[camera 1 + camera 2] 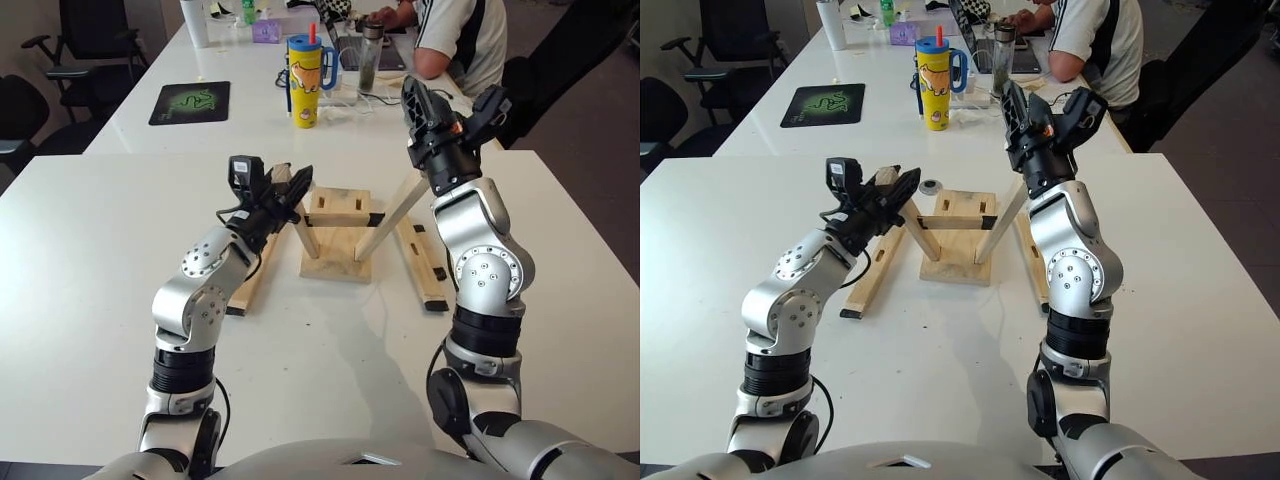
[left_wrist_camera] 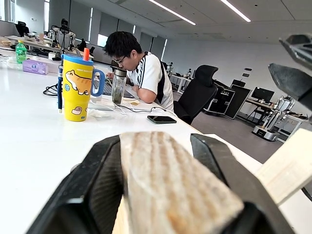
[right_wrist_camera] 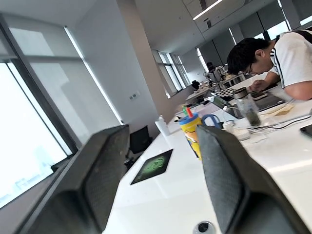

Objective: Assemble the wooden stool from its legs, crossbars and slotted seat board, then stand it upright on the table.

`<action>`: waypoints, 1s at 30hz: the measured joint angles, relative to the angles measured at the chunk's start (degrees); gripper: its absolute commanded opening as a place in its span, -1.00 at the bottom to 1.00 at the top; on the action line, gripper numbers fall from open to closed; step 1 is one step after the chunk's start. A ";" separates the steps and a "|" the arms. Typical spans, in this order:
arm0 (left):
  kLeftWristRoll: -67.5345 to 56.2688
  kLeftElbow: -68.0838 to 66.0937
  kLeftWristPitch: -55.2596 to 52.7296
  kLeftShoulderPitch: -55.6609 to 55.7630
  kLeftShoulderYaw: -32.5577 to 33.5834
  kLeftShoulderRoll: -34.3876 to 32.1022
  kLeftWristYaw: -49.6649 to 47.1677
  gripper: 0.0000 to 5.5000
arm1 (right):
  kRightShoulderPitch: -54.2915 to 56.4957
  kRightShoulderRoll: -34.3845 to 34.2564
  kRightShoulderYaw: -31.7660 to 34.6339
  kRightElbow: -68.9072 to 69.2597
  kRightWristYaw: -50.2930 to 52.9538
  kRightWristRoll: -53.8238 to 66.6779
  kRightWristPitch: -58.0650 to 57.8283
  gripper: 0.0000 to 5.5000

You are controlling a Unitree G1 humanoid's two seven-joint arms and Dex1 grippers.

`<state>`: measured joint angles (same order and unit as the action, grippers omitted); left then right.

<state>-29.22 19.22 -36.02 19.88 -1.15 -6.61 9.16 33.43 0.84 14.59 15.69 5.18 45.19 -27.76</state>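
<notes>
The slotted seat board [image 1: 335, 266] lies flat in the middle of the white table, with two legs rising from it and a crossbar [image 1: 336, 206] between them. My left gripper [image 1: 290, 186] is shut on the top of the left leg [image 2: 170, 185]. The right leg [image 1: 390, 222] slants up toward my right arm. My right gripper [image 1: 455, 100] is raised above that leg's top end, open, with nothing between its fingers [image 3: 102, 175]. One loose wooden piece [image 1: 256, 275] lies left of the board and another [image 1: 424, 260] lies right of it.
A second table behind carries a yellow cup [image 1: 306, 80], a black mouse pad [image 1: 190, 102] and a bottle [image 1: 372, 55], with a person seated at it. A small round part [image 1: 930, 186] lies near the stool. Bare table surface [image 1: 90, 270] stretches to the left.
</notes>
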 measured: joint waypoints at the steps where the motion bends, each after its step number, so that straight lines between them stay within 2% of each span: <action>1: 0.25 -0.20 -0.01 -0.01 -0.01 -0.01 -0.17 -0.20 | 1.31 -0.18 2.13 0.01 1.23 2.48 0.55 -0.07; 4: 1.22 -0.47 0.00 -0.01 0.06 0.15 -0.75 -0.20 | 3.91 -1.02 11.75 -2.50 8.49 11.62 3.18 -0.07; 8: 1.36 -0.51 -0.02 0.02 0.52 0.22 -1.33 -0.20 | -0.41 -1.47 24.09 -13.38 16.14 20.85 6.59 -0.07; 11: 1.41 -0.50 -0.37 0.11 0.71 0.17 -1.64 -0.20 | -3.38 -3.04 27.87 -17.05 17.40 26.40 7.99 -0.07; 15: 1.40 -0.38 -1.06 0.43 0.54 0.02 -1.53 -0.20 | -2.89 -8.67 26.10 -16.09 16.53 33.45 8.74 -0.07; 20: 1.93 -0.29 -1.30 0.76 0.04 -0.47 -1.12 -0.20 | -2.67 -9.61 14.25 -15.21 17.74 34.65 6.27 -0.07; 23: 2.47 -0.28 -1.65 1.13 0.23 -0.64 -1.37 -0.20 | -3.48 -9.74 9.65 -13.98 19.84 33.92 5.91 -0.07; 30: 2.76 0.35 -2.41 2.38 0.43 -0.69 -1.43 -0.20 | -6.97 -10.12 7.02 -13.66 22.56 32.63 7.41 -0.07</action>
<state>-26.45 19.56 -38.43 22.25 -0.73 -7.30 7.73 26.46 -9.28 21.60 2.03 27.74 77.82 -20.35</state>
